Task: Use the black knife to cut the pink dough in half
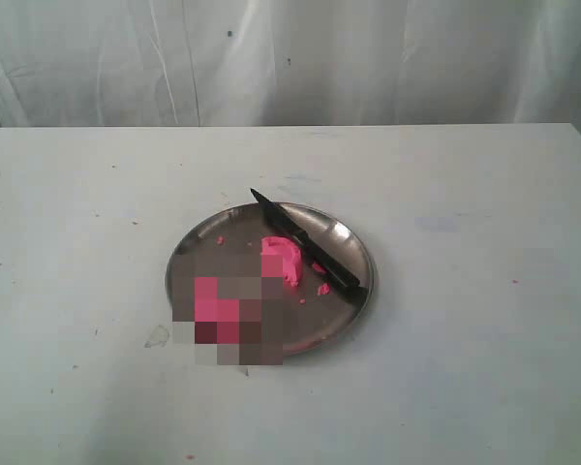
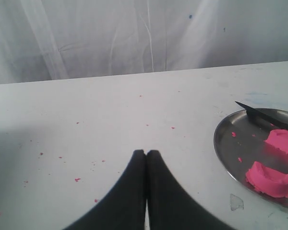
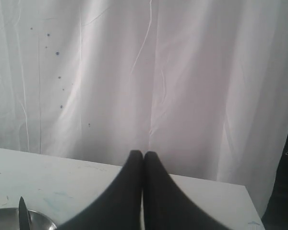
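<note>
A round steel plate (image 1: pixel 344 237) lies mid-table. On it the pink dough lies in two pieces: one half (image 1: pixel 282 260) near the plate's middle, the other (image 2: pixel 270 179) nearer the front left, blurred out in the exterior view. The black knife (image 1: pixel 305 250) rests across the plate's right side, tip past the far rim. Neither arm appears in the exterior view. In its wrist view my left gripper (image 2: pixel 146 152) is shut and empty above bare table, left of the plate (image 2: pixel 224 153). My right gripper (image 3: pixel 143 153) is shut and empty, with the knife tip (image 3: pixel 23 213) and the plate's far rim in its view.
Tiny pink crumbs (image 2: pixel 77 179) dot the white table (image 1: pixel 484 349) left of the plate, and a few lie on the plate (image 1: pixel 322 288). A white curtain (image 1: pixel 290 58) hangs behind the table's far edge. A small clear scrap (image 1: pixel 158 336) lies by the plate's front left.
</note>
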Motion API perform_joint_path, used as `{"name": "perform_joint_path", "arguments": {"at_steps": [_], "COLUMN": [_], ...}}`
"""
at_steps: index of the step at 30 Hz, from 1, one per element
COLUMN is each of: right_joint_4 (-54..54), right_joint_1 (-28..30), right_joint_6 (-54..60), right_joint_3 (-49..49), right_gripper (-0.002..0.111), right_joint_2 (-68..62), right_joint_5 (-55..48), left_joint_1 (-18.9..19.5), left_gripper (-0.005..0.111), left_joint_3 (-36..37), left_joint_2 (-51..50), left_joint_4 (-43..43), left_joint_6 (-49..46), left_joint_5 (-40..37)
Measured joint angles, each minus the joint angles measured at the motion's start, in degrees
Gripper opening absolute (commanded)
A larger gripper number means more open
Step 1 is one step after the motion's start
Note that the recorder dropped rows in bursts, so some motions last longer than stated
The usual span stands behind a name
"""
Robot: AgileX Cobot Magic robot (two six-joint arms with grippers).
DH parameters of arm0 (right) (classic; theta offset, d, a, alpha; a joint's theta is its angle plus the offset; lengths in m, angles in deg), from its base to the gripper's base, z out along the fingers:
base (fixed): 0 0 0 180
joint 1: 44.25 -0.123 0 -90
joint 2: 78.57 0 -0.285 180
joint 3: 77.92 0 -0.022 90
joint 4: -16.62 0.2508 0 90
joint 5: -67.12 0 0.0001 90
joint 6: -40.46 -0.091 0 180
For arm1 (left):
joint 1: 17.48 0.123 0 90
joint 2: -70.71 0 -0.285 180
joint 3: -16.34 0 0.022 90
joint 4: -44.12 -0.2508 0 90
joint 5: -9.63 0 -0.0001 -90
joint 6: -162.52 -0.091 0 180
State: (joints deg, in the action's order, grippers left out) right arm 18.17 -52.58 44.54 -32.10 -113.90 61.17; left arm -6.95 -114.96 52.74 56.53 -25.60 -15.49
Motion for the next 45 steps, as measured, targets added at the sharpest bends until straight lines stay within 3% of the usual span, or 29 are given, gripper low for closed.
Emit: {"name": "perform_joint_path", "arguments": {"at_steps": [9,16,20,25,31,45], "right_joint_4": [0.0,-1.1,-5.0,-11.7,-11.4,-5.9], "right_joint_1": [5.1,7.2,9.0,10.2,10.4,10.5], "right_joint_6": [0.0,-0.7,-8.4,-18.8,-17.4,-7.4], "right_joint_3": [7.8,18.7,26.5,31.1,31.3,31.3], "right_gripper": [0.000,0.000,0.000,0.000,0.000,0.000], "right_joint_2": [13.1,23.6,27.1,27.2,27.2,27.2], "right_joint_5": [-2.9,11.1,14.0,2.0,-10.6,-11.4], "left_joint_1": [0.0,0.0,0.0,0.0,0.0,0.0], "left_gripper": [0.000,0.000,0.000,0.000,0.000,0.000], "left_joint_3": [0.0,0.0,0.0,0.0,0.0,0.0], "left_joint_2": [0.0,0.0,0.0,0.0,0.0,0.0], "left_joint_4": [0.0,0.0,0.0,0.0,0.0,-0.1], "left_joint_6": [0.0,0.0,0.0,0.0,0.1,0.1], "left_joint_5": [0.0,0.0,0.0,0.0,0.1,0.1]}}
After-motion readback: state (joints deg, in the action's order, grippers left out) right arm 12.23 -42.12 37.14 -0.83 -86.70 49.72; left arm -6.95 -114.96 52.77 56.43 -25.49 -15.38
